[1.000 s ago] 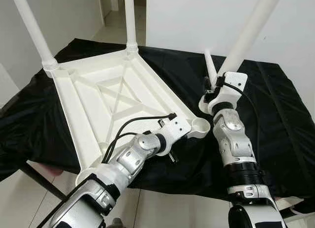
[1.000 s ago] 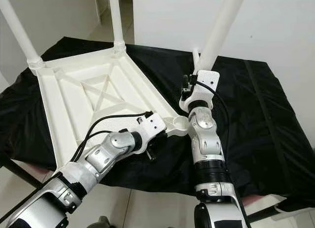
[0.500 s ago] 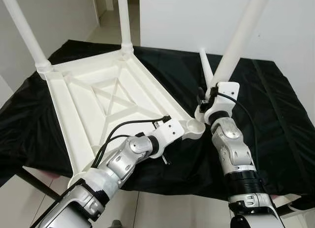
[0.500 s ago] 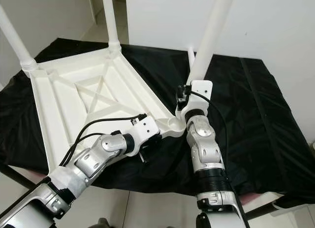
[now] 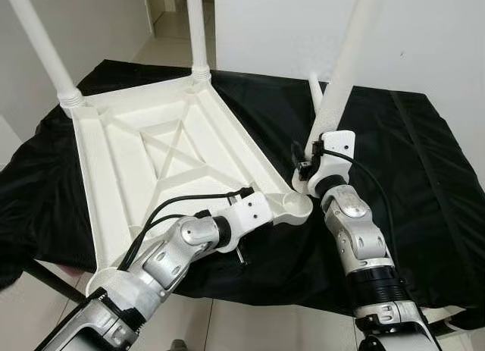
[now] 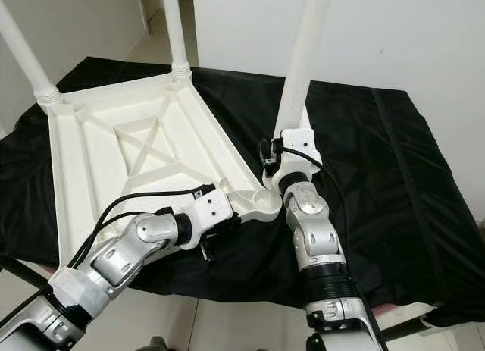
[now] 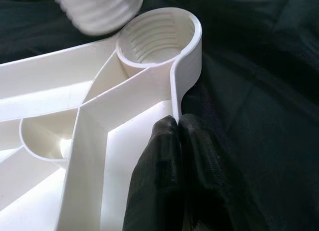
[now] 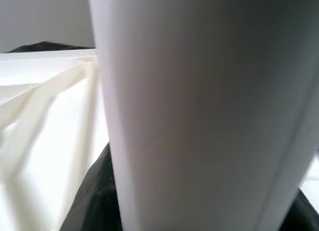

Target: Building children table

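right claw [image 5: 314, 160] around table leg [image 5: 350, 51]

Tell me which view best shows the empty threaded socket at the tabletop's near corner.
The left wrist view: the threaded socket sits close, its inner threads plain. The eye views show it small beside the right gripper, threads unreadable. The right wrist view shows mainly the leg.

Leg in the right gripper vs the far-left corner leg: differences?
The leg in the right gripper is loose and tilted, its threaded end near the empty socket; the far-left corner leg is seated in its corner. The first looks thicker, being nearer the camera. Both are white, round plastic tubes.
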Robot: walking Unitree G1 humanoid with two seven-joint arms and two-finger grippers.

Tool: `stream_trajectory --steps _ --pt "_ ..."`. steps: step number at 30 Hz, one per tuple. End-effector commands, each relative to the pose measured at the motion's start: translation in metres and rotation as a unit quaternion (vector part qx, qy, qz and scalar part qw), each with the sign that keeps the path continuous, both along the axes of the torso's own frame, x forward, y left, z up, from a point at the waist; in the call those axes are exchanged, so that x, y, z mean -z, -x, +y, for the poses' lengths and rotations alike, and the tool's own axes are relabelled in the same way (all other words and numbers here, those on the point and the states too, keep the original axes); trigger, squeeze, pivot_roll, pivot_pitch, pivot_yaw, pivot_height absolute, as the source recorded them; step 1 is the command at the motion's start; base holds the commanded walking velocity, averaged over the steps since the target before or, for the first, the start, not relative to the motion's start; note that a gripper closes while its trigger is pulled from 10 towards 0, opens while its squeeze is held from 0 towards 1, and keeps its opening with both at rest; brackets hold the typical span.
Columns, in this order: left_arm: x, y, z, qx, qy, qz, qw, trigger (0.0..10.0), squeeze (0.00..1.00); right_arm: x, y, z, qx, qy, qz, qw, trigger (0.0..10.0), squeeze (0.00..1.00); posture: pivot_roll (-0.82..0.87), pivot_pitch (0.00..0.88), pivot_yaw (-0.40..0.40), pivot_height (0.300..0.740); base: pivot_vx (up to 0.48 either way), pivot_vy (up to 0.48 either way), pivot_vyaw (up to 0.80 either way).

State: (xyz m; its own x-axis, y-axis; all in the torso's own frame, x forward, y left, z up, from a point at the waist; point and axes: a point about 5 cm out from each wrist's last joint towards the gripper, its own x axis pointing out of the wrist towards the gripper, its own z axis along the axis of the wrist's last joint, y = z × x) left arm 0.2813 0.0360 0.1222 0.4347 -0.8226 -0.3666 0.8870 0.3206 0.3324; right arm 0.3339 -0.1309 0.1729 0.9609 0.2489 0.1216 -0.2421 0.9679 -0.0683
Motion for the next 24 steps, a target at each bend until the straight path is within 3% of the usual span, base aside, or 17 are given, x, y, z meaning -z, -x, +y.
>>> stream_trajectory --steps 1,13,24 --pt "0.026 0.007 0.008 0.018 -0.046 0.057 0.997 10.0 0.00 0.000 0.003 0.003 -0.015 0.003 -0.002 1.000 10.0 0.00 0.11 0.033 -0.038 0.740 0.000 0.000 0.00" --pt "0.020 0.004 0.004 0.007 -0.037 0.048 0.998 10.0 0.00 0.013 0.018 -0.002 -0.035 0.014 0.003 0.999 10.0 0.00 0.11 0.026 -0.044 0.740 0.000 0.000 0.00" --pt "0.018 0.002 0.005 0.009 -0.039 0.043 0.998 10.0 0.00 0.027 0.038 -0.011 -0.036 -0.022 0.002 0.999 10.0 0.00 0.10 0.022 -0.037 0.740 0.000 0.000 0.00"
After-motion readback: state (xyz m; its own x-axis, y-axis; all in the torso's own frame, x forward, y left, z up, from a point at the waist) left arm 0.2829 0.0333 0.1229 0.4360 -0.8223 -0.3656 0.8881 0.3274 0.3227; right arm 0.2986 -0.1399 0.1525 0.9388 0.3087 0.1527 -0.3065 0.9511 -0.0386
